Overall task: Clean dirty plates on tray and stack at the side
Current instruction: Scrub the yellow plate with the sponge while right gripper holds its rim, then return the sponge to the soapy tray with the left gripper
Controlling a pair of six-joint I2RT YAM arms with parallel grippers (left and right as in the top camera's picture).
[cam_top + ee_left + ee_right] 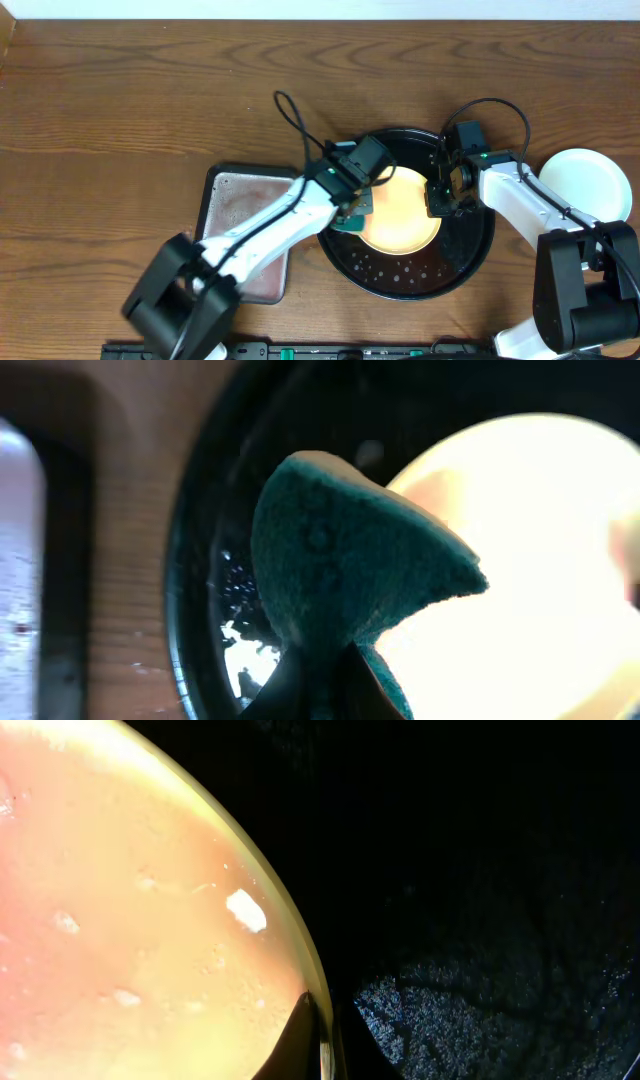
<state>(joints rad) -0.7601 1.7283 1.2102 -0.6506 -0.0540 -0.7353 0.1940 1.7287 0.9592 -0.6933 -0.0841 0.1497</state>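
Your left hand (352,205) is pinching a green sponge (350,550) over the round yellow plate (405,215) lying in the large round black tray (470,265); your right hand (441,196) is pinching its right rim.

The left gripper (352,212) is reaching in from the left, pinching a sponge (350,550), while the right gripper (438,197) is clamping the yellow plate (405,218) by its rim.
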